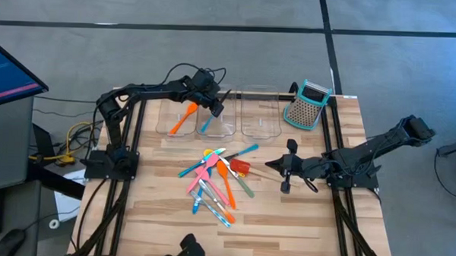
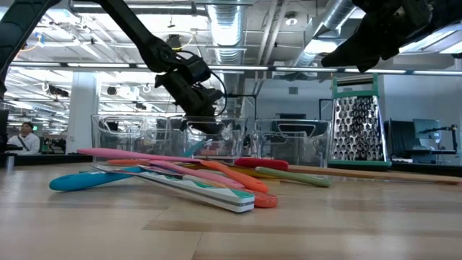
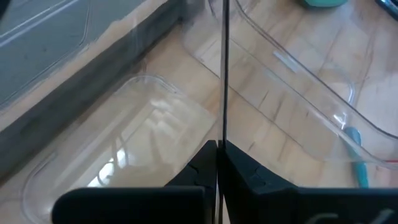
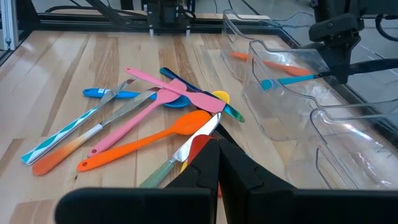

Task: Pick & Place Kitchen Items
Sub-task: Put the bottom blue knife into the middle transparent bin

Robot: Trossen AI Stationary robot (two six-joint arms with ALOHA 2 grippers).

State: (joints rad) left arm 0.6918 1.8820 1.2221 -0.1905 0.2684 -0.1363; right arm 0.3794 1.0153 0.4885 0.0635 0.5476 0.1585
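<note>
Roughly a dozen slim plastic utensils [image 1: 215,181] lie in a loose crossed heap on the wooden worktop [image 1: 285,221], toward its near-middle. In the heap are an orange spatula [image 4: 149,138], a pink spatula [image 4: 171,92], a blue spoon [image 2: 83,180], a yellow spoon [image 4: 219,97] mostly covered by others, a red piece [image 1: 240,167] and a few pale patterned handles. In the low view the pile rests flat, handles overlapping, with the blue spoon's handle at the end nearest the left side of the room.

Just beside the heap, on the right half of the worktop, the right gripper [image 1: 271,164] is held up with its jaws clenched on nothing, tips pointing at the pile.

Farther back, three clear bins [image 1: 217,112] stand side by side along the far edge. One bin on the left arm's side holds an orange utensil [image 1: 183,117]; the middle one has only a knife's teal handle over it; the third [image 1: 260,114] shows nothing inside. The left gripper [image 1: 218,109] is above the middle bin, jaws pressed together and grasping the teal-handled knife, its tip at the dividing wall between two bins in its wrist view.

Past the bins, at the far right corner, a teal-and-grey box grater [image 1: 307,104] stands upright. Beyond the worktop, a person [image 2: 25,137] sits in the room at the far left.
</note>
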